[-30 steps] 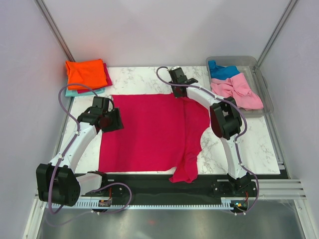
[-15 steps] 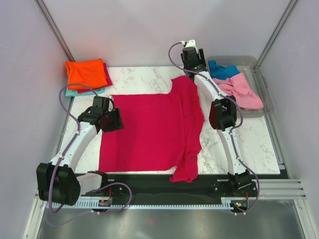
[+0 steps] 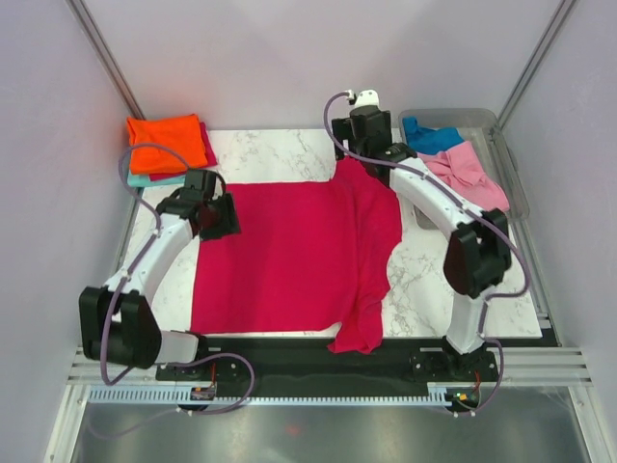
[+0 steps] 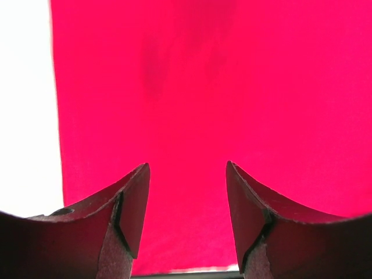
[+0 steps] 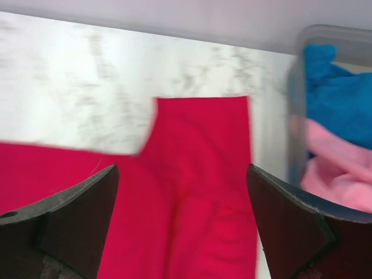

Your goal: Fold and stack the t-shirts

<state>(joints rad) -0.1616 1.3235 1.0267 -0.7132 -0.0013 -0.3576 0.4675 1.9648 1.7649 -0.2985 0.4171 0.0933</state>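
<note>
A crimson-pink t-shirt (image 3: 289, 256) lies spread flat on the marble table (image 3: 270, 154); one sleeve (image 3: 359, 328) droops over the near edge. My left gripper (image 3: 222, 217) hovers open over the shirt's left edge, and in the left wrist view the gripper (image 4: 187, 197) has only flat cloth (image 4: 221, 87) below it. My right gripper (image 3: 371, 145) stands wide open above the far sleeve (image 5: 200, 133), holding nothing. In the right wrist view the gripper (image 5: 183, 197) is clear of the cloth.
Folded shirts are stacked at the back left with an orange one (image 3: 166, 140) on top. A clear grey tub (image 3: 519, 188) at the back right holds a blue shirt (image 3: 429, 137) and a light pink shirt (image 3: 461, 174).
My right gripper drew the far sleeve out toward the back, then opened and let it go; the sleeve now lies flat. My left arm shifted slightly toward the back.
</note>
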